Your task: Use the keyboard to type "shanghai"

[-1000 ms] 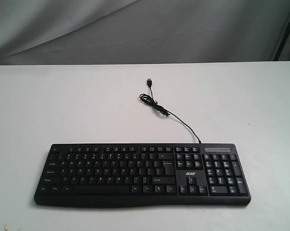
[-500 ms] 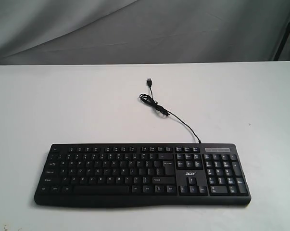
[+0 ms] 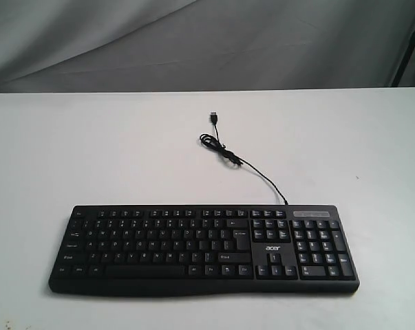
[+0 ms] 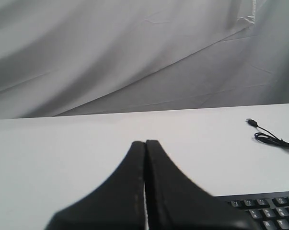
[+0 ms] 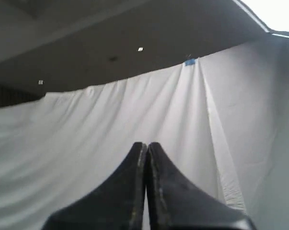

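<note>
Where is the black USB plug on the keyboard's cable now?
Exterior view: the black USB plug lies loose on the white table, behind the black plastic keyboard, near centre.

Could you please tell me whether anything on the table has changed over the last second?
Nothing has visibly changed. In the exterior view the keyboard lies in the same spot on the table, its cable keeps the same loop with the plug pointing away, and nothing has been taken hold of or let go.
</note>
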`<state>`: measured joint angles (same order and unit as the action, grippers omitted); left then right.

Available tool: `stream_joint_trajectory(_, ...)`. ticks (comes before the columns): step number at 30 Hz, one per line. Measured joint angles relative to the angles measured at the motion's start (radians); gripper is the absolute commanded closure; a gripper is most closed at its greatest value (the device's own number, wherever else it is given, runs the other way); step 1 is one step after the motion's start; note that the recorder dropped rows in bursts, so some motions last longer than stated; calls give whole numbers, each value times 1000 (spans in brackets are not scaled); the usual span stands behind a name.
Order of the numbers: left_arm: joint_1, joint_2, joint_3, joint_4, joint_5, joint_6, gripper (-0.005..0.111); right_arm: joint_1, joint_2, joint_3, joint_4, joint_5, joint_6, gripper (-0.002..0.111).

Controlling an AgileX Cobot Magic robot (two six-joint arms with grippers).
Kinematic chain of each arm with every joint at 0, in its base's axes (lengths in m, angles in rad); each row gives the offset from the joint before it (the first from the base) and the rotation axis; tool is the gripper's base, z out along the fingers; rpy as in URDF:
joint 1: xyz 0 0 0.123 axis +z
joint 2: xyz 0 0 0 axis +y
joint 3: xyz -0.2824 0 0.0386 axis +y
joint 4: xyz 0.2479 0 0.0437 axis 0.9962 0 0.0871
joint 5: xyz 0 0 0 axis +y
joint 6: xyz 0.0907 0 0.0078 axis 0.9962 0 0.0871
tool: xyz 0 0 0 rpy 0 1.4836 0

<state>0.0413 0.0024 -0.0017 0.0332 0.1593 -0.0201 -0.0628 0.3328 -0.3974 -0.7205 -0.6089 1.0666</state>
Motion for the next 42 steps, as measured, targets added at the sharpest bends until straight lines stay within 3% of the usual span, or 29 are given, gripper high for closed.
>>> stream_joint_trajectory(7, 0, 0, 0, 0, 0, 0, 107, 0, 421, -395, -415, 62, 75, 108)
stream_joint_trajectory(13, 0, 0, 0, 0, 0, 0, 107, 0, 696, -605, -856, 502, 88, 108)
stream_joint_trajectory(17, 0, 0, 0, 0, 0, 0, 107, 0, 798, -628, -894, 788, 78, 108)
stream_joint_trajectory(20, 0, 0, 0, 0, 0, 0, 107, 0, 884, -653, -765, 919, 5, 108)
stream_joint_trajectory(23, 0, 0, 0, 0, 0, 0, 107, 0, 985, -695, -482, 970, -224, 108)
stream_joint_trajectory(27, 0, 0, 0, 0, 0, 0, 107, 3, 1126, -790, 192, 1005, -815, 108)
stream_joint_trajectory(29, 0, 0, 0, 0, 0, 0, 107, 21, 1190, -847, 573, 1092, -1227, 108)
stream_joint_trajectory(33, 0, 0, 0, 0, 0, 0, 107, 97, 1285, -944, 1075, 1316, -1757, 108)
stream_joint_trajectory(36, 0, 0, 0, 0, 0, 0, 107, 201, 1324, -994, 1203, 1364, -1870, 108)
stream_joint_trajectory(42, 0, 0, 0, 0, 0, 0, 107, 478, 1393, -1015, 1241, 1282, -1994, 108)
